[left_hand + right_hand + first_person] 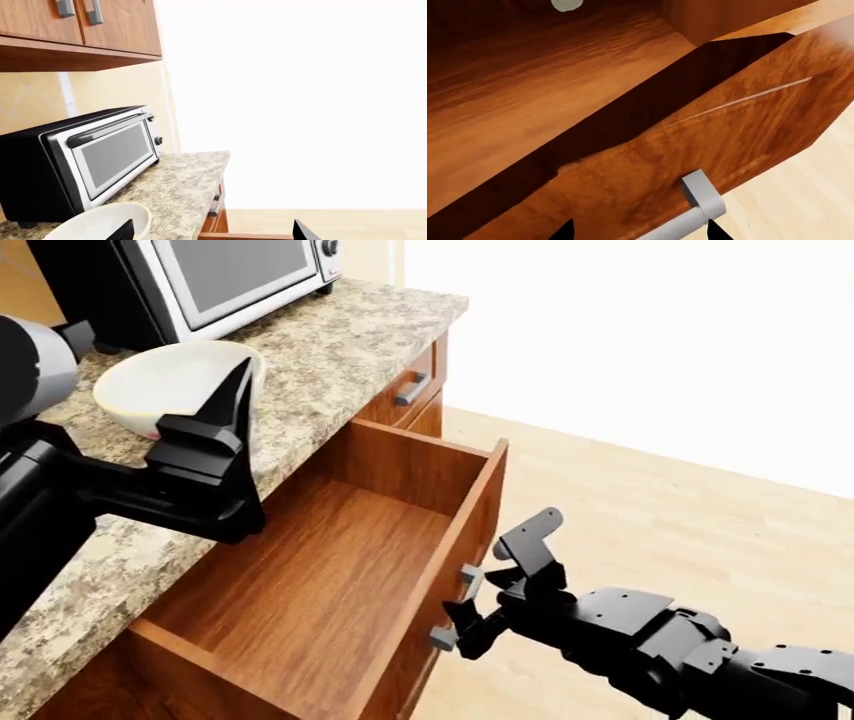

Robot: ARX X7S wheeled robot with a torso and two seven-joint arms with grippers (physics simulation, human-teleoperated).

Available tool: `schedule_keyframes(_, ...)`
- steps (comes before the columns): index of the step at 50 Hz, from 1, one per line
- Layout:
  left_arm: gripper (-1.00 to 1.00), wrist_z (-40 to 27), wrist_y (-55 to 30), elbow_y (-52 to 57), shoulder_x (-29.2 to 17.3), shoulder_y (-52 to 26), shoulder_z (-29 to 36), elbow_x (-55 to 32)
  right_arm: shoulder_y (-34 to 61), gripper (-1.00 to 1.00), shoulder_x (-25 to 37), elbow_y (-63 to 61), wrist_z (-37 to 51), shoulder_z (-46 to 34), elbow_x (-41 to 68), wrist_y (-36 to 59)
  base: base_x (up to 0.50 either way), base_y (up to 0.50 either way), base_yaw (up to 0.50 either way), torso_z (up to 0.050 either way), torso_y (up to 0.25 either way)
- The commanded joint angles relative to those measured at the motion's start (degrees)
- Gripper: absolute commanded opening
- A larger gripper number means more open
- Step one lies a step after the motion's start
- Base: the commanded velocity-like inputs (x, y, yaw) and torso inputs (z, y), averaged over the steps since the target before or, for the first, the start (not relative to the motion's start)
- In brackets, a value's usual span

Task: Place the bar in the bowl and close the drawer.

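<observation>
The white bowl [158, 386] stands on the granite counter in front of the toaster oven, and its rim [100, 220] shows in the left wrist view. My left gripper [238, 405] hovers open beside the bowl, holding nothing [213, 235]. The wooden drawer [334, 560] is pulled far out. A small pale rounded piece, apparently the bar [566, 4], lies on the drawer floor at the far end; my left arm hides that spot in the head view. My right gripper [497, 585] is open at the drawer front, fingertips either side of the grey handle [694, 215].
A black and silver toaster oven [87, 160] stands at the back of the granite counter [334, 350]. Wall cabinets [73, 25] hang above it. A narrower shut drawer [411, 390] lies beyond the open one. Pale wooden floor [641, 510] stretches to the right.
</observation>
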Motion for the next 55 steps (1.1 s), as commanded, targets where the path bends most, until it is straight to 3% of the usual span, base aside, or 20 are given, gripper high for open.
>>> schedule_keyframes(1,1.0,0.27,0.01,0.01,-0.39,0.13,-0.3,-0.04,0.37,1.0,-7.47,1.39,-2.0,2.01,1.83,-0.24,0.0,0.0,0.0,0.0,0.0)
schedule_keyframes(32,1.0,1.78,0.01,-0.42,-1.8,1.32,-1.33,0.51,0.62,1.0,-27.09,22.39,-6.03,2.12,0.36,0.54,0.0,0.0,0.0,0.0,0.0)
schedule_keyframes(55,1.0,2.37,-1.26,-1.86,-0.07,0.67,-0.29,1.56,-0.55,1.0,-28.91,19.58,-4.89,8.37,-6.85,2.56,0.0,0.0,0.0,0.0,0.0)
